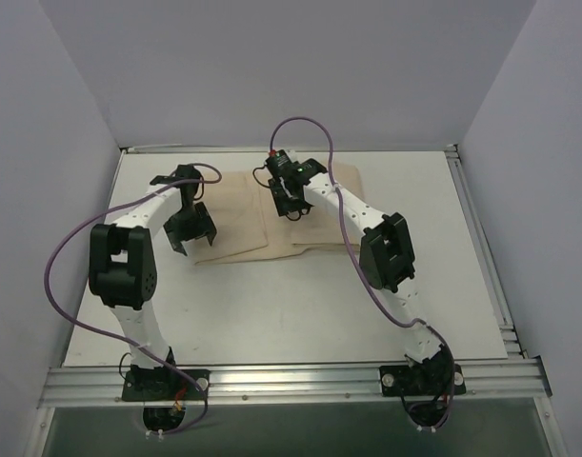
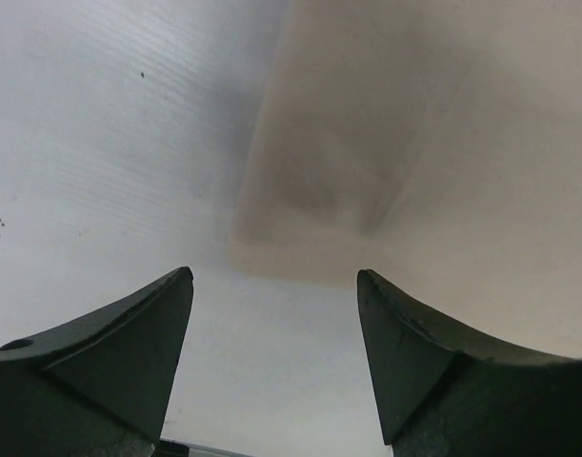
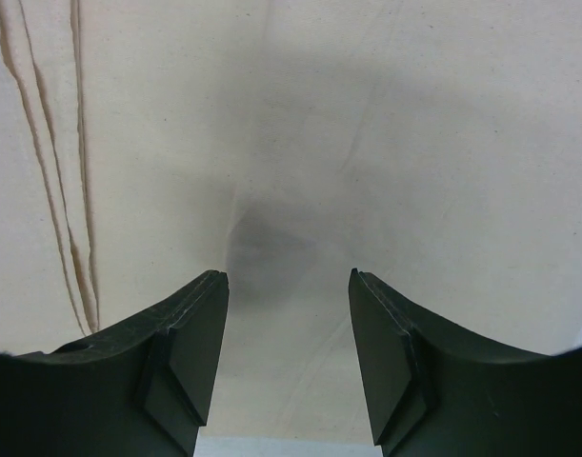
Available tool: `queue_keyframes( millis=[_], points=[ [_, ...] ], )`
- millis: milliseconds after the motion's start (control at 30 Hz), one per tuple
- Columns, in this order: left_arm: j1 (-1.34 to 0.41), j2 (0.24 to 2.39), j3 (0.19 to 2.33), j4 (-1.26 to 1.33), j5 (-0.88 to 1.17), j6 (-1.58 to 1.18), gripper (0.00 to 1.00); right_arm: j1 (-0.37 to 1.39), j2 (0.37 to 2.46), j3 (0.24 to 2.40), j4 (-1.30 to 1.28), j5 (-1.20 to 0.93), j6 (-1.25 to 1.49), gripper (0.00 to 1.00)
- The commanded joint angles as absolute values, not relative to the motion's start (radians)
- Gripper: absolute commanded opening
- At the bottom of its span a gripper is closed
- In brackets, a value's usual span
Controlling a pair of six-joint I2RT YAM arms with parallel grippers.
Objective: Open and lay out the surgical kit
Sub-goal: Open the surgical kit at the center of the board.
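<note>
The surgical kit (image 1: 243,227) lies as a folded beige cloth wrap at the back middle of the white table; only cloth shows. My left gripper (image 1: 195,244) hovers at the wrap's left front corner. In the left wrist view my left gripper (image 2: 274,276) is open, with bare table between its fingers and the wrap's corner (image 2: 414,143) just beyond them. My right gripper (image 1: 292,211) is over the wrap's upper middle. In the right wrist view my right gripper (image 3: 288,276) stands open just above the cloth (image 3: 367,114), with nothing between its fingers.
Layered fold edges (image 3: 52,190) run down the cloth left of the right gripper. The white table (image 1: 300,305) is walled at the left, back and right, with a metal rail (image 1: 300,379) along the near edge.
</note>
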State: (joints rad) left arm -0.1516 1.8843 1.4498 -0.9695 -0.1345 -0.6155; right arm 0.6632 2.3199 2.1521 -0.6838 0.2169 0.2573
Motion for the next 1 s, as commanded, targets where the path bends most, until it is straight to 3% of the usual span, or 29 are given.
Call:
queue_keyframes(
  millis=[0, 167, 367, 533, 633, 700, 800, 867, 967],
  points=[
    [-0.135, 1.953, 1.44, -0.899, -0.163, -0.585, 0.78, 0.673, 2.309, 2.18, -0.732, 0.276, 0.245, 0.54],
    [-0.127, 2.043, 1.456, -0.873, -0.144, -0.574, 0.68, 0.673, 2.325, 2.195, -0.746, 0.264, 0.245, 0.54],
    [-0.11, 2.074, 1.463, -0.873, -0.129, -0.563, 0.45, 0.678, 2.339, 2.221, -0.735, 0.221, 0.247, 0.55],
    [-0.092, 2.079, 1.468, -0.882, -0.129, -0.552, 0.17, 0.676, 2.385, 2.246, -0.736, 0.175, 0.255, 0.59],
    [-0.086, 2.074, 1.471, -0.89, -0.133, -0.543, 0.11, 0.673, 2.424, 2.255, -0.747, 0.189, 0.264, 0.56],
    [-0.084, 2.066, 1.468, -0.89, -0.135, -0.535, 0.11, 0.673, 2.431, 2.249, -0.736, 0.193, 0.264, 0.49],
    [-0.081, 2.06, 1.47, -0.893, -0.138, -0.529, 0.09, 0.673, 2.416, 2.258, -0.732, 0.227, 0.271, 0.27],
    [-0.08, 2.06, 1.473, -0.891, -0.14, -0.529, 0.08, 0.672, 2.378, 2.238, -0.713, 0.244, 0.278, 0.17],
    [-0.078, 2.072, 1.489, -0.894, -0.141, -0.526, 0.08, 0.664, 2.346, 2.261, -0.726, 0.253, 0.287, 0.15]
  ],
)
